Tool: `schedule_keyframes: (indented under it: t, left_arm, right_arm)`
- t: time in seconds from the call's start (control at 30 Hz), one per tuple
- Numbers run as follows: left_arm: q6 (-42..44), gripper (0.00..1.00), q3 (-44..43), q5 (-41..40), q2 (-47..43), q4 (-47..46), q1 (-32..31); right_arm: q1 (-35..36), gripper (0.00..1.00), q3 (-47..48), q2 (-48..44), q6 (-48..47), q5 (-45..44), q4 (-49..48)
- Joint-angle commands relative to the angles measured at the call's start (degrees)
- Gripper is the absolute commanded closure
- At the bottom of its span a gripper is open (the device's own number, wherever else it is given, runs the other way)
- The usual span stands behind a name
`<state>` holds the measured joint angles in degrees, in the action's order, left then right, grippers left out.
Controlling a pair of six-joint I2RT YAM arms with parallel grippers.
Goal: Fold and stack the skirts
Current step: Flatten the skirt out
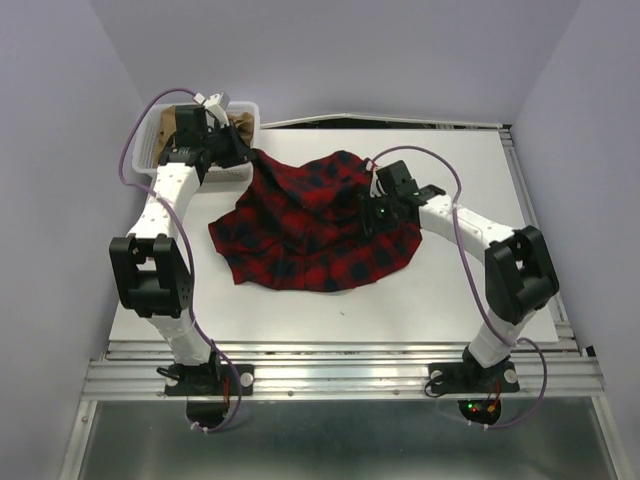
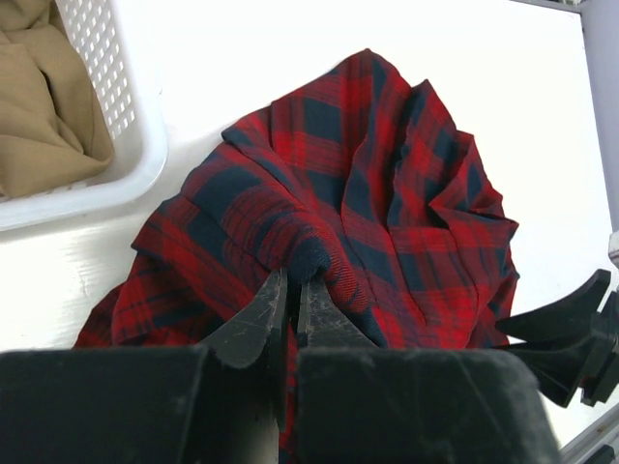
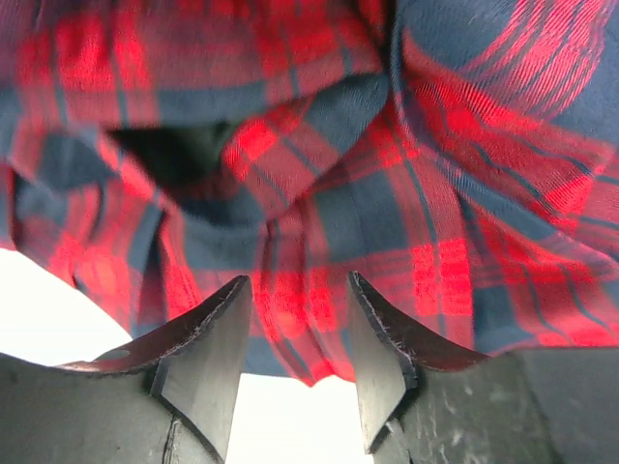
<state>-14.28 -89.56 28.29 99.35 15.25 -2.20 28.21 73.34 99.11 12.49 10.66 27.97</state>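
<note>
Pinching plaid skirt w/ L pincer, R pincer part open, tan skirt in basket

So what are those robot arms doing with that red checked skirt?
They are working on folding it. The left gripper is pinched shut on a bunch of the red plaid skirt near the white basket. The right gripper is open at the skirt's other side, with cloth showing in the gap. The skirt lies rumpled on the table, not folded yet. A tan skirt sits in the basket.
</note>
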Motion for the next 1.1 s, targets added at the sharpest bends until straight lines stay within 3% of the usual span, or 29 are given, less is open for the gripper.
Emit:
schedule_keyframes:
  t: [0.0, 0.13, 0.47, 0.5, 0.53, 0.57, 0.6, 0.63, 0.8, 0.97, 1.07]
  left_arm:
    - [0.40, 1.00, 0.70, 0.62, -3.37, -2.59, 0.00]
    - [0.92, 1.00, 1.23, 0.53, -4.25, -3.11, 0.00]
    - [2.42, 1.00, 0.97, 0.18, -4.25, -3.38, 0.09]
    - [2.77, 1.00, 0.88, -0.25, -4.34, -3.38, 0.09]
    - [2.86, 1.00, 0.88, -0.43, -4.34, -3.38, 0.09]
    - [2.94, 1.00, 0.62, -0.61, -4.43, -3.12, 0.17]
    - [3.29, 1.00, 0.35, -0.96, -4.43, -2.77, 0.35]
    - [3.30, 1.00, -0.78, -2.53, -4.86, -2.16, 0.79]
    - [7.16, 1.00, -9.37, -10.08, -7.41, -2.15, 1.67]
    - [11.64, 1.00, -17.22, -16.51, -10.57, -4.51, 3.16]
    - [13.04, 1.00, -19.77, -18.53, -12.94, -9.42, 3.16]
  right_arm:
    - [-0.17, 0.52, 1.63, 2.22, 10.53, -2.82, -7.74]
    - [-0.17, 0.51, 2.06, 4.94, 12.11, -7.49, -12.32]
    - [-2.01, 0.52, 5.49, 13.12, 15.81, -5.21, -14.43]
    - [-2.01, 0.55, 6.11, 13.74, 15.64, -5.29, -14.69]
    - [-2.80, 0.65, 6.46, 13.74, 15.37, -4.86, -14.87]
    - [-3.94, 0.77, 6.81, 13.74, 15.02, -4.42, -14.78]
    - [-4.73, 0.96, 7.25, 13.39, 14.41, -3.89, -14.70]
    - [-5.61, 0.99, 7.95, 11.74, 12.92, -2.84, -13.48]
    - [-11.75, 0.99, 12.43, 1.11, 0.55, -6.07, -4.96]
    - [-13.97, 0.99, 19.98, -10.23, -11.77, -15.74, -4.58]
    - [-13.97, 0.99, 24.73, -11.31, -19.07, -19.78, -6.52]
